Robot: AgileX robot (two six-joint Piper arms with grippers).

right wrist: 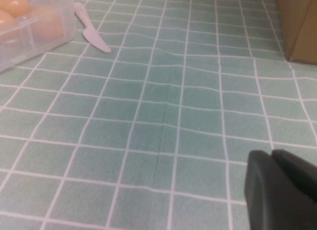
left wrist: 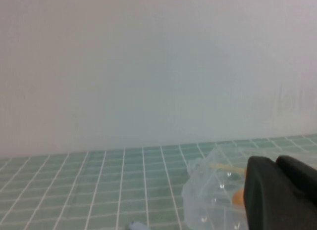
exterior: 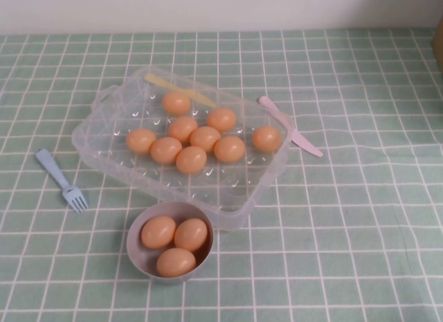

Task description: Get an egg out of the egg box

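I have not begun the pick: nine eggs (exterior: 191,159) sit in the egg box (exterior: 97,152), three in the bowl (exterior: 142,260). Left gripper (left wrist: 280,195) and right gripper (right wrist: 282,190) appear parked and closed, empty. Next, I'd open one above an egg.

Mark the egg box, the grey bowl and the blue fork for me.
egg box (exterior: 104,138): high view, bare left wall of the clear tray.
grey bowl (exterior: 142,262): high view, near left rim.
blue fork (exterior: 58,178): high view, mid-handle.
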